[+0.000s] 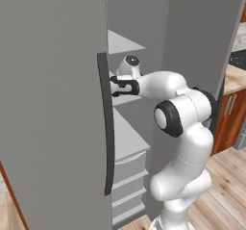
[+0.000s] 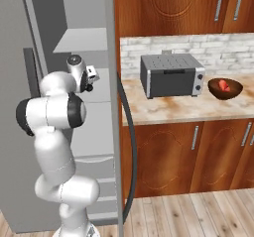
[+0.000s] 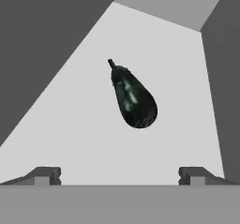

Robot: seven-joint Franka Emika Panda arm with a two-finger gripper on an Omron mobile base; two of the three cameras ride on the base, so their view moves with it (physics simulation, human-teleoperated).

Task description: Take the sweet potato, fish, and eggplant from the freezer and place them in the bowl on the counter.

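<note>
Presently catalogued: one eggplant [image 3: 132,98], dark and glossy, lying alone on a white shelf [image 3: 70,138] inside the freezer [image 1: 53,104], whose door is open. One gripper [image 3: 119,175] is recorded, its jaws spread wide and nothing held between them; the two fingertips [image 3: 47,175] are seen at the bottom of the hand view, well apart from each other and short of the eggplant. In that view the eggplant is placed at about 12 o'clock from the gripper, slightly toward 1, near the middle of the shelf and apart from the side walls. Its long axis is laid from the stem at about 11 o'clock to the rounded end at about 5 o'clock, so it is judged that a straight advance with a small turn of the hand is called for to bring the jaws across the narrow width. One arm only is present, reaching into the freezer at mid height. One bowl [image 2: 225,88], reddish-brown, is listed on the counter [image 2: 168,109], at 3 o'clock from one toaster oven [image 2: 171,76]; something red is seen in it, its kind not told.
</note>
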